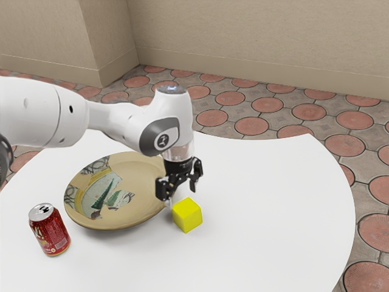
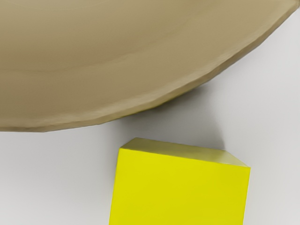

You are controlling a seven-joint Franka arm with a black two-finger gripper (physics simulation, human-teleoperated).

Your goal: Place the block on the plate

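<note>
Red can (image 1: pixel 50 232) up front, upright beside the painted plate (image 1: pixel 141 193)! Yellow block (image 1: pixel 187 215) on the table (image 1: pixel 273 219), near the rim, and the gripper (image 1: pixel 183 192) above, fingers spread wide, holding nothing!

The can (image 1: pixel 51 234) looks like glossy metal, the yellow block (image 1: pixel 186 215) smooth and matt.

Yellow block (image 1: pixel 187 216) flat on its base, just beside round tan plate (image 1: pixel 143 176), patterned, face up.
</note>
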